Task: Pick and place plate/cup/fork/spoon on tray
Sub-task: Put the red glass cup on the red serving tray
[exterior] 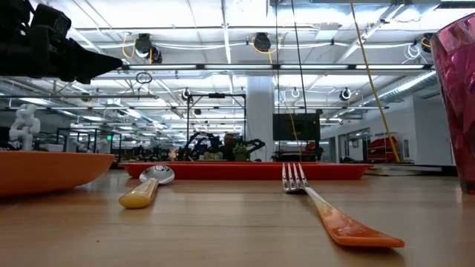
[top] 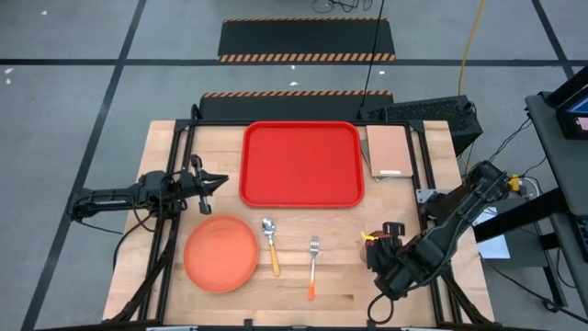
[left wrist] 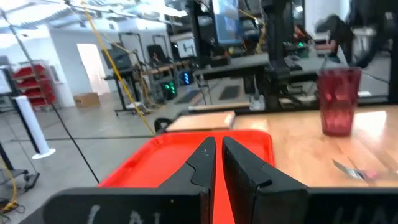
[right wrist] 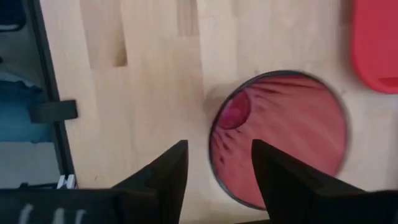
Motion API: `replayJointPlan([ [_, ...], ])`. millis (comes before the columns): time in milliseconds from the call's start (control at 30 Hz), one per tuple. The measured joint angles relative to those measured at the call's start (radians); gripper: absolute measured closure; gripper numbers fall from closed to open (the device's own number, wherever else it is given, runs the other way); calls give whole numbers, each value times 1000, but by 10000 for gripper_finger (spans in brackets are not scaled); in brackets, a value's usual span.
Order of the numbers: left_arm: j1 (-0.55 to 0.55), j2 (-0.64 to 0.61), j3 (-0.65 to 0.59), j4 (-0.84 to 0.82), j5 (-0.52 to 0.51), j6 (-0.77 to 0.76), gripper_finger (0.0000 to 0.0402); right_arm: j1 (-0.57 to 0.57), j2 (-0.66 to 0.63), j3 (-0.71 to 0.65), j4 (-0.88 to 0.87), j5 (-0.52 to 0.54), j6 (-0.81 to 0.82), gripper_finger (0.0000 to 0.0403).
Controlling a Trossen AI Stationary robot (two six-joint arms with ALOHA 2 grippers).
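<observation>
The dark red cup (right wrist: 280,137) stands upright on the table at the near right; it also shows in the low view (exterior: 456,96). My right gripper (right wrist: 217,162) is open above it, pointing down, and hides it in the high view (top: 378,253). The orange plate (top: 220,253), the spoon (top: 270,241) and the fork (top: 313,262) lie on the table in front of the red tray (top: 301,164). My left gripper (top: 216,181) is shut and empty, level above the table, just left of the tray. My right gripper comes at the cup from above, pointing down. The cup's rim (right wrist: 214,134) lies between the two fingers, one over the inside and one outside. I cannot tell whether either finger touches it.
A tan-pink pad (top: 389,152) lies right of the tray at the far right. Bare wood shows between the fork and the cup and along the near edge. Dark frame bars run along the table's left and right edges.
</observation>
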Motion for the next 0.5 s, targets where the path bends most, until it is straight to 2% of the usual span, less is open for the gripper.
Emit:
replayJointPlan([
  [233, 0, 0, 0, 86, -27, 19, 369, -2, 0, -60, 26, -9, 3, 224],
  [500, 0, 0, 0, 108, -27, 47, 369, -21, 0, -136, 43, -52, -58, 258],
])
